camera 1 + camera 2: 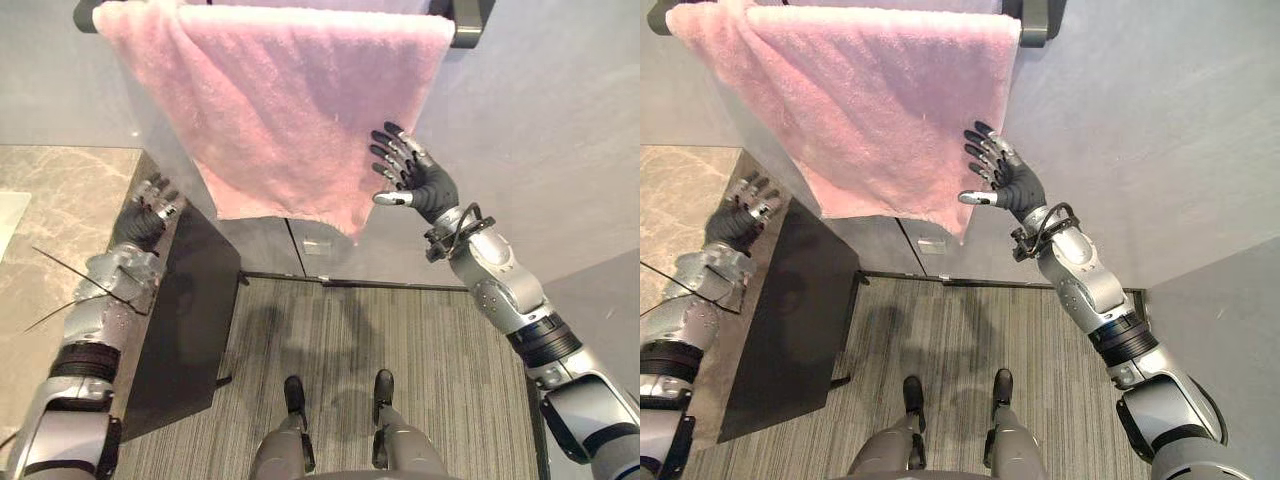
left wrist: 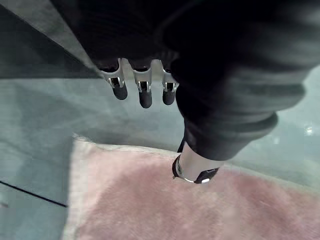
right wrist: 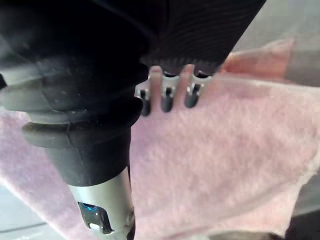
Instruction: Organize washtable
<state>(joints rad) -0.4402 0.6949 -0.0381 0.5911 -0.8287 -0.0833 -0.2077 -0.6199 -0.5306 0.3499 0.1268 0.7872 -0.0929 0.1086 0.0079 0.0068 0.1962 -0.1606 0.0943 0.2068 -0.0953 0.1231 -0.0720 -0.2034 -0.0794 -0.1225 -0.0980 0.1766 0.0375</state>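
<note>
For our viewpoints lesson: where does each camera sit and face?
Left eye view: head, looking down at pink towel on rail; left hand, right hand show.
Right eye view: beside it, same scene.
Left wrist view: along left hand's fingers to towel.
Right wrist view: along right hand's fingers, close to towel.
All share the towel.

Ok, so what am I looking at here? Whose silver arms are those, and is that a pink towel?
Those arms belong to a walking robot. Two pictures come from cameras in its head, looking down. The other two come from cameras on its wrists, very close up. Yes, a pink towel hangs over a dark rail on the wall. The right robot hand is open beside the towel's edge, holding nothing. The left robot hand is open too, lower down, by the marble countertop and its dark side panel.
</note>
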